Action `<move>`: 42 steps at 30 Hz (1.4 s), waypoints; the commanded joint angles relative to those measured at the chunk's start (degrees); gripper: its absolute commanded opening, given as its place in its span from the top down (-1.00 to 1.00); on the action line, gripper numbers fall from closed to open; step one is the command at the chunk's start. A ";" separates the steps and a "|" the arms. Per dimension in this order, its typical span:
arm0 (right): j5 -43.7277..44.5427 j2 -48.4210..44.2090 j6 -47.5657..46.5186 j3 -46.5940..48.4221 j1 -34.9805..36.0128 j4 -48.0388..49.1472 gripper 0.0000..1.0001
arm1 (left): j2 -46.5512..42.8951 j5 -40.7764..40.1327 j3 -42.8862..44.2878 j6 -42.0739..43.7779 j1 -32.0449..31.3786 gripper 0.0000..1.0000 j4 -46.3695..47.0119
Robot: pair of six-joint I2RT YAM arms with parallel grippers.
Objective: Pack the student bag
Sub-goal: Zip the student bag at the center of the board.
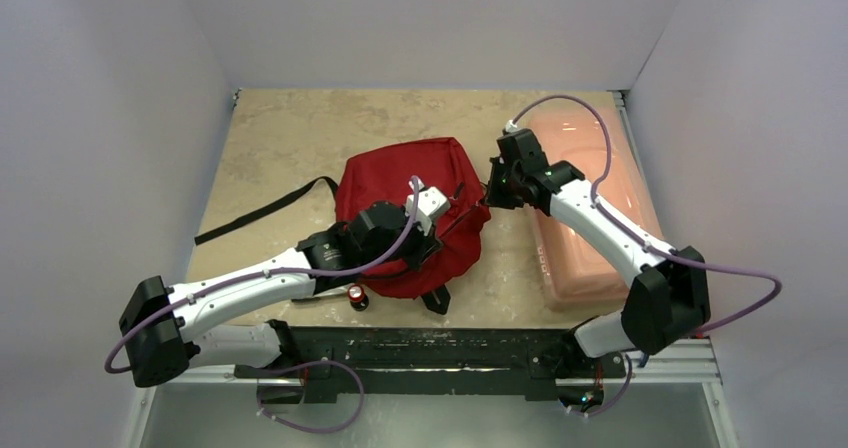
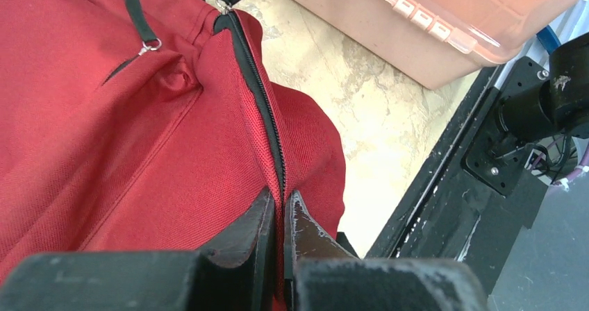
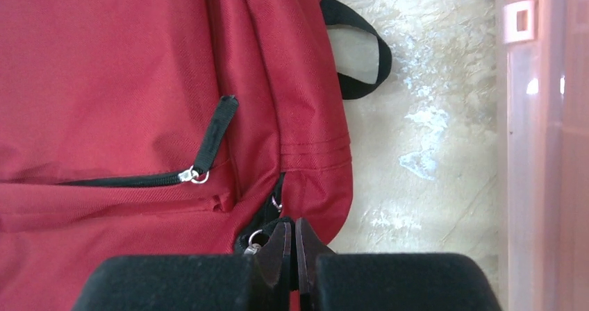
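Observation:
The student bag (image 1: 400, 183) is a dark red backpack lying flat in the middle of the table. My left gripper (image 2: 281, 198) is shut on a fold of its red fabric (image 2: 139, 130), right along the black main zipper (image 2: 260, 96); in the top view that gripper (image 1: 432, 240) sits over the bag's near right part. At the bag's right edge my right gripper (image 1: 491, 194) is shut on a black zipper pull; in the right wrist view the gripper (image 3: 292, 226) has a metal ring (image 3: 255, 240) beside it. The front pocket zipper (image 3: 139, 180) is closed.
A pale pink translucent box (image 1: 590, 208) lies right of the bag, close to my right arm. A black strap (image 1: 265, 211) trails left over the table. A small red and black item (image 1: 356, 295) lies by the black base rail (image 1: 450, 353). White walls enclose the table.

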 commanded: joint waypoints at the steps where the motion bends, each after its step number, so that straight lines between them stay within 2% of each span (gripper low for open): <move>1: 29.07 5.56 -6.71 4.36 -6.66 5.43 1.00 | -4.43 9.57 -0.88 0.35 -1.16 1.00 -3.83; 7: 24.60 3.04 -9.77 6.16 -6.56 6.26 1.00 | -3.21 11.73 0.45 -0.76 -1.16 1.00 -1.89; 9: 17.66 -1.03 -10.42 4.35 -6.52 7.73 1.00 | -0.52 11.09 3.17 -2.07 -1.16 1.00 -4.76; 10: 14.49 -3.17 -10.53 3.22 -6.56 8.69 1.00 | 0.63 10.93 3.85 -2.94 -1.16 0.86 -4.72; 12: 8.23 -6.55 -11.52 0.51 -6.54 11.03 1.00 | 2.54 10.45 4.09 -5.12 -1.16 0.40 -3.18; 13: 6.00 -7.65 -11.62 -1.13 -6.51 11.50 1.00 | 4.38 9.53 5.09 -6.13 -1.11 0.25 -3.55; 18: -2.62 -11.44 -11.79 -5.54 -6.55 11.78 1.00 | 9.21 5.80 10.44 -9.87 -1.03 -0.09 -6.13; 23: -7.35 -15.27 -11.89 -9.30 -6.56 13.21 1.00 | 9.30 0.61 13.35 -11.93 -0.28 -0.14 -6.63; 29: -10.13 -20.91 -11.17 -13.69 -6.56 12.92 1.00 | 4.27 -4.60 7.95 -14.71 0.86 -0.23 1.71; 32: -11.30 -23.28 -10.84 -15.11 -6.53 12.50 1.00 | 7.06 -2.55 9.27 -14.78 0.86 -0.28 3.34; 37: -13.11 -24.58 -10.95 -16.33 -6.49 12.15 1.00 | 16.29 6.48 14.93 -16.23 0.57 -0.29 3.10; 42: -14.35 -25.28 -10.19 -17.32 -6.50 12.04 1.00 | 22.23 11.96 19.29 -16.95 -0.72 -0.38 3.78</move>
